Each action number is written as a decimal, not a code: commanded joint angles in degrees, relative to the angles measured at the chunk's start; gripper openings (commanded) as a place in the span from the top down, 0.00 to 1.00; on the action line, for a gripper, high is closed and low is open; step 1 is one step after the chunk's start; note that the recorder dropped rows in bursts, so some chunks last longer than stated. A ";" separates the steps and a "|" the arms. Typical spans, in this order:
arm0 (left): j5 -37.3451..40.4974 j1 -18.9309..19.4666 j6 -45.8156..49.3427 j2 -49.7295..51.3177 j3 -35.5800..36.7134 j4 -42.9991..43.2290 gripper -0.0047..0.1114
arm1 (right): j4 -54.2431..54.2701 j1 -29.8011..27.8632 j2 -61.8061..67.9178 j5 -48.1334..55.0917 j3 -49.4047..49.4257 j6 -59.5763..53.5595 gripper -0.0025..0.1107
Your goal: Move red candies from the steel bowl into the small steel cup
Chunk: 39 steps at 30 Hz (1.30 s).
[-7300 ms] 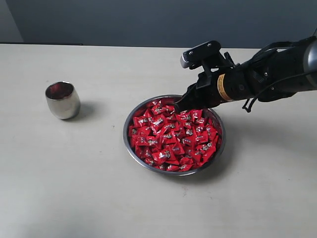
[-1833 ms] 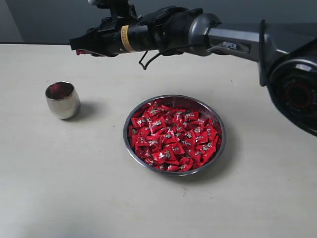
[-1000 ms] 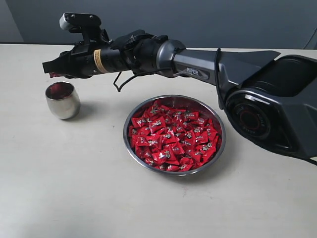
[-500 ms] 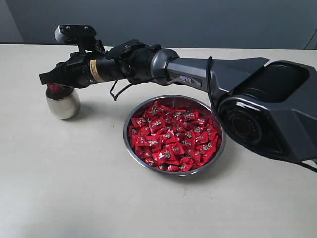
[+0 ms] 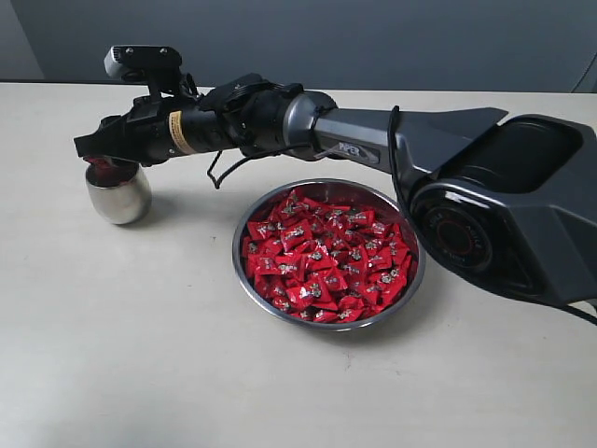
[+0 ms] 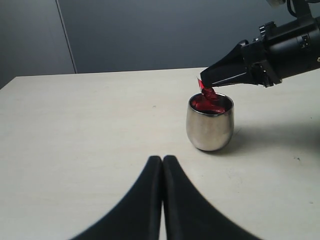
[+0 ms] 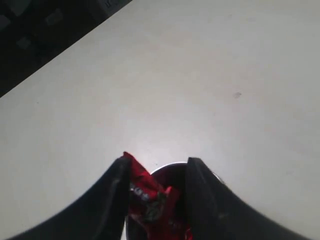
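The small steel cup stands at the table's left with red candies inside it. My right gripper hovers right over its mouth, jaws open. One red candy still clings to one finger and hangs into the cup, clear of the other finger. In the left wrist view that candy dangles from the right gripper above the cup. The steel bowl, heaped with red candies, sits mid-table. My left gripper is shut and empty, some way from the cup.
The right arm stretches across the table above the bowl's far side. A dark wall runs behind the table's far edge.
Over the last second the right gripper barely moved over the cup's mouth, and its jaws are now closing. The candy now hangs from one finger only.
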 commanded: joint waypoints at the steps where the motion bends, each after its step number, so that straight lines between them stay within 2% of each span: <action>1: -0.09 0.03 -0.13 -0.26 0.22 -0.13 0.96 | 0.02 -0.14 -0.21 0.87 -0.39 0.17 0.69; 16: -0.09 0.03 -0.13 -0.26 0.22 -0.13 0.96 | 0.02 -0.79 -1.39 0.17 -0.39 0.31 0.70; 17: -0.09 0.03 -0.13 -0.26 0.22 -0.13 0.96 | 0.02 -1.09 -1.70 0.04 -0.39 0.58 0.73; 18: -0.09 0.03 -0.13 -0.26 0.22 -0.13 0.96 | 0.02 -1.48 -2.65 -0.25 -0.39 0.86 0.88; 19: -0.09 0.03 -0.13 -0.26 0.22 -0.13 0.96 | 0.02 -1.90 -3.11 -0.13 -0.39 0.86 0.99; 28: -0.09 0.03 -0.13 -0.26 0.22 -0.13 0.96 | 0.02 -5.92 -7.43 -1.72 0.37 -3.22 0.98; 30: -0.09 0.03 -0.13 -0.26 0.22 -0.13 0.96 | 0.02 -6.99 -9.19 -1.72 2.59 -4.61 0.98; 32: -0.09 0.03 -0.13 -0.26 0.22 -0.13 0.96 | 0.02 -8.41 -12.72 0.70 8.95 -8.16 0.98; 35: -0.09 0.03 -0.13 -0.26 0.22 -0.13 0.96 | 0.02 -9.86 -19.38 9.50 19.74 -14.77 0.98; 39: -0.09 0.03 -0.13 -0.26 0.22 -0.13 0.96 | 0.02 -11.70 -26.04 13.24 29.95 -18.24 0.98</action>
